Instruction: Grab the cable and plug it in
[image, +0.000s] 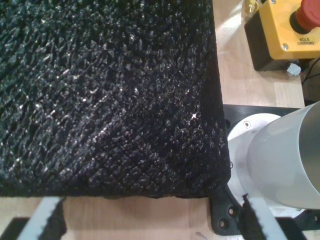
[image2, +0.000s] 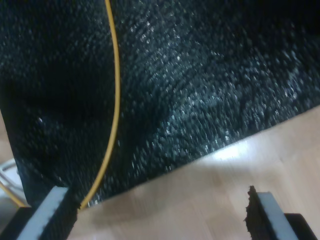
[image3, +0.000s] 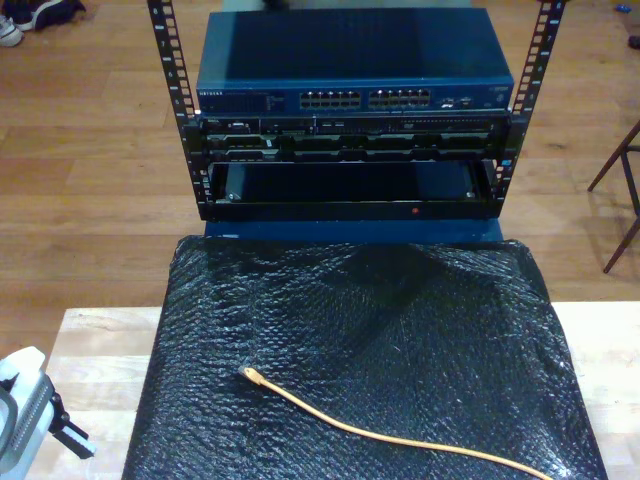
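Yellow-orange against black, the cable (image2: 116, 90) runs past my second claw (image2: 162, 215), whose jaws stand well apart with nothing between them; the cord passes close beside one finger (image2: 50, 212) and goes over the near edge of the black padded mat (image2: 210, 100) onto the pale wooden bench (image2: 200, 200). My first claw (image: 150, 220) is likewise parted and empty, hanging over a mat corner beside a white arm base (image: 280, 155) and a yellow emergency-stop box (image: 287, 27), with no cord near its fingers, so I judge my second claw the nearer one for the grab. In the exterior view the cable (image3: 380, 435) lies flat on the mat, its long axis running on a slant from the near edge toward the exterior view's right, up to its plug end (image3: 250, 375) nearer the middle and slightly toward the exterior view's left. That tip points away from me and toward the exterior view's left, well to the left of the rack (image3: 350, 160) standing beyond the mat's far edge. Farther still, the blue switch (image3: 350, 70) shows a row of ports (image3: 365, 99) along its front, well apart from the plug, so the cord must be lifted near its tip and carried forward, plug first
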